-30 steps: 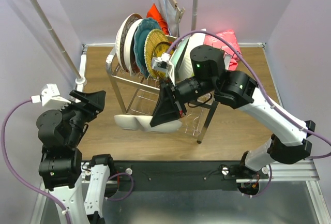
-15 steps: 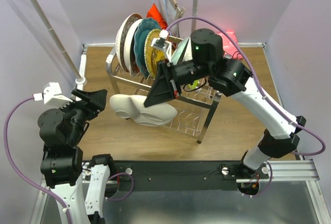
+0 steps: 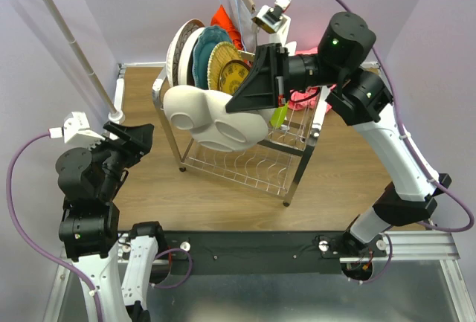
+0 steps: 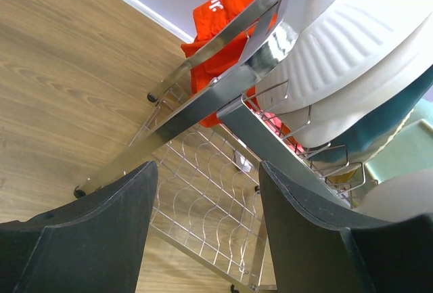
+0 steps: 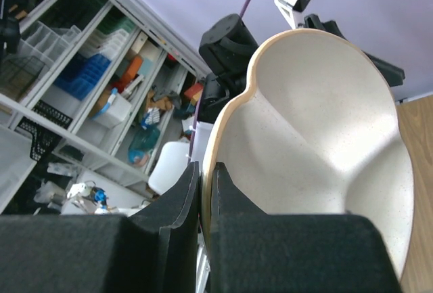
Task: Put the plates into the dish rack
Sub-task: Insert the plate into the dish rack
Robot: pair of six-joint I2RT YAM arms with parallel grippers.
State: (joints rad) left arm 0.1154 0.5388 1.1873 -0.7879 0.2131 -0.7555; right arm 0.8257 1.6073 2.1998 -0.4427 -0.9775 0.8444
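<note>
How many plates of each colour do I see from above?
White or cream plates in the dish rack: 2
Teal plate: 1
Yellow patterned plates: 2
White divided plate, in the right gripper: 1
Total: 6; more may hide behind the right arm.

Top external camera: fixed above and behind the arm bases, facing down and forward. It is the farthest view and covers the desk [image 3: 149, 195], the whole rack [image 3: 238, 166] and both arms.

Left wrist camera: low beside the rack, facing almost level between the left gripper [image 4: 206, 185] fingers, close to the steel frame.

Right wrist camera: faces along the right gripper [image 5: 205, 178], very near the white plate [image 5: 325, 137], toward the left arm [image 5: 226, 42] and the shelves [image 5: 81, 70] beyond.

Shared by the top and left wrist views: the rack. Shared by the top and right wrist views: the white plate.
</note>
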